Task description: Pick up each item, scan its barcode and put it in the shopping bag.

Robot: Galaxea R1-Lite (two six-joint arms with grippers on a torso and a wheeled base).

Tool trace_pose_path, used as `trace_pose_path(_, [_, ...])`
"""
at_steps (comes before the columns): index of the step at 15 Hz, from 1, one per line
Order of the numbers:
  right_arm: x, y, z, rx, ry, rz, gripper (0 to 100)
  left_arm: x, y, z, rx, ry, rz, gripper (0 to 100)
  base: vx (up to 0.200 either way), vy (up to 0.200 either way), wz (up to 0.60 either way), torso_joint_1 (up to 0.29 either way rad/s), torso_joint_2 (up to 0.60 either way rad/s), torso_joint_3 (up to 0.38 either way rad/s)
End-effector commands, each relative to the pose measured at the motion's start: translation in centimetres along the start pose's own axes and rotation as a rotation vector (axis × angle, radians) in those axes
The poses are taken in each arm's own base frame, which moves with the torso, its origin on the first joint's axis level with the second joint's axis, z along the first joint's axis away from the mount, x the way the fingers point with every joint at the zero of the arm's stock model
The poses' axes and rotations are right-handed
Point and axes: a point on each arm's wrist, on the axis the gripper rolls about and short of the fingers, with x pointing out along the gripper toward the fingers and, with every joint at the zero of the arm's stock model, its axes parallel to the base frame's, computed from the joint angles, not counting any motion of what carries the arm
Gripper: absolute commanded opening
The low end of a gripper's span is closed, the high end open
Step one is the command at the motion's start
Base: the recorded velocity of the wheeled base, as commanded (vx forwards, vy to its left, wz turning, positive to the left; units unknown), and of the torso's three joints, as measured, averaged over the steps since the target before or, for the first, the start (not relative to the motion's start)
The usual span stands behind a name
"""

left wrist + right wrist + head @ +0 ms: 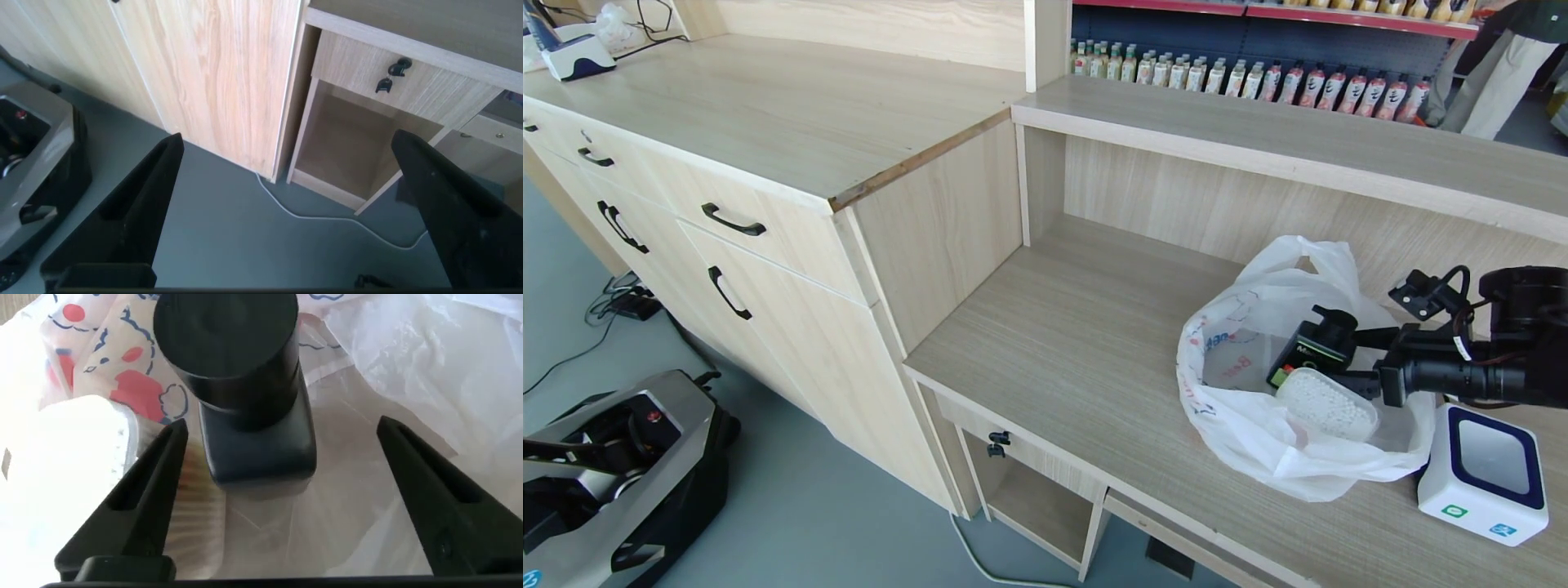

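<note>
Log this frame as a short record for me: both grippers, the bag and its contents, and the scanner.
right gripper: open, holding nothing, over the mouth of the shopping bag
left gripper: open, empty, high over the floor
shopping bag: white plastic, mouth open, on the counter
in the bag: black bottle, with a white container beside it
scanner: on the counter next to the bag

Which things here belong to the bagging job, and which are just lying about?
Job: shopping bag, black bottle and white tub inside it, scanner beside it, open right hand above.
Lying about: shelf bottles, floor cables, cradled device on the far counter.
</note>
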Motion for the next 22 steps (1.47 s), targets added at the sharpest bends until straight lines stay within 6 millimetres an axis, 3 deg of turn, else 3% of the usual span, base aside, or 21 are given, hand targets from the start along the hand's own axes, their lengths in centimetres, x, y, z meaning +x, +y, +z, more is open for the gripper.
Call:
trace_pose_path(1, [-0.3,0.0,0.8,-0.020,-0.022,0.001,100,0.0,0.0,0.0,-0.002,0.001,0.000,100,0.000,0.000,0.00,0.000,0.00,0.000])
trace_pose_path(4, [-1.8,-0.1,5.8,-0.180,-0.179,0.018,100,0.0,0.0,0.0,0.000,0.001,0.000,100,0.000,0.000,0.00,0.000,0.00,0.000])
trace_pose_path(5, [-2.8,0.3,8.7,-0.263,-0.244,0.001,100,0.0,0.0,0.0,0.000,0.001,0.000,100,0.000,0.000,0.00,0.000,0.00,0.000])
trace_pose_path(9, [-6.6,2.6,13.1,-0.383,-0.331,-0.049,100,0.0,0.0,0.0,0.000,-0.001,0.000,100,0.000,0.000,0.00,0.000,0.00,0.000])
trace_pose_path(13, [-13.9,8.4,18.2,-0.460,-0.470,-0.130,100,0.0,0.0,0.0,0.000,-0.001,0.000,100,0.000,0.000,-0.30,-0.012,0.03,0.026])
trace_pose_path(16, [-17.1,11.6,21.5,-0.394,-0.574,-0.192,100,0.0,0.0,0.0,0.000,-0.001,0.000,100,0.000,0.000,-0.60,-0.124,0.39,0.266])
trace_pose_path(18, [-19.7,14.6,24.0,-0.240,-0.582,-0.431,100,0.0,0.0,0.0,0.000,0.001,0.000,100,0.000,0.000,-0.60,-0.149,0.50,0.346])
trace_pose_path(20, [-23.2,17.8,23.7,-0.099,-0.572,-0.597,100,0.0,0.0,0.0,0.000,-0.001,0.000,100,0.000,0.000,-0.60,-0.151,0.50,0.364])
trace_pose_path(22, [-26.7,21.6,20.7,-0.067,-0.622,-0.633,100,0.0,0.0,0.0,0.000,-0.001,0.000,100,0.000,0.000,-0.30,-0.110,0.43,0.310])
